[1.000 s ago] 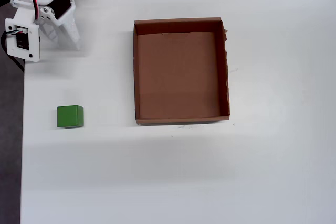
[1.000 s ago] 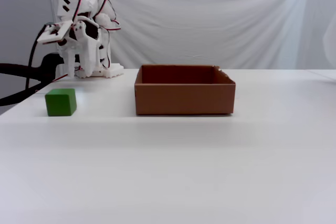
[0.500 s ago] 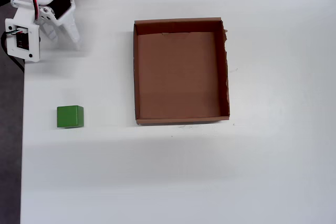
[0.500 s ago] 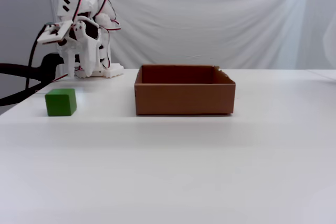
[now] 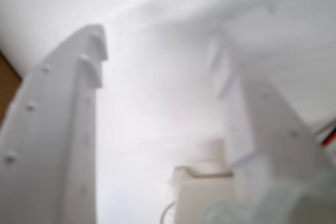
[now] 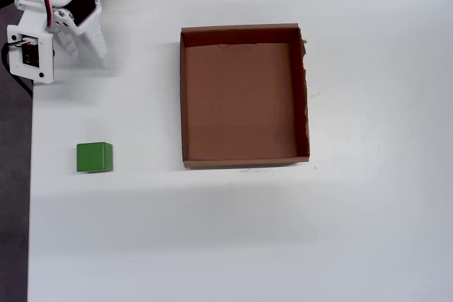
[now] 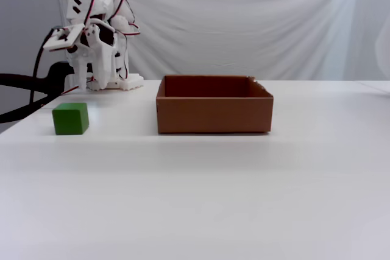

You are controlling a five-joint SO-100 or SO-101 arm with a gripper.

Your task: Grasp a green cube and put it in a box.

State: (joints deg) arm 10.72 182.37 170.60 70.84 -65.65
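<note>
While the arm [image 7: 94, 35] sits folded at the far left corner of the white bench [image 6: 233, 238], its 2 fingers [image 5: 79, 129] stand wide apart in the wrist view, with only blurred white surface between them and nothing held.

Item 1: green cube [image 6: 94, 157]. Rests flat on the bench in the overhead view, near the left edge, well apart from the fingers [image 6: 85, 37], which hang above the bench toward the top left corner of that view. In the fixed view the cube [image 7: 70, 118] sits in front of the arm and nearer the camera, clear of any contact. Not seen in the wrist view.

Item 2: box [image 6: 186, 97]. Brown cardboard tray with low walls, open top, interior bare. Lies to the right of the cube in the overhead view, with a strip of bench between them. Its right wall has a slightly ragged edge. In the fixed view the box [image 7: 213, 114] stands right of the cube. A brown sliver at the left edge of the wrist view cannot be identified.

Item 3: white cloth backdrop [image 7: 256, 22]. Hangs behind the bench in the fixed view.
</note>
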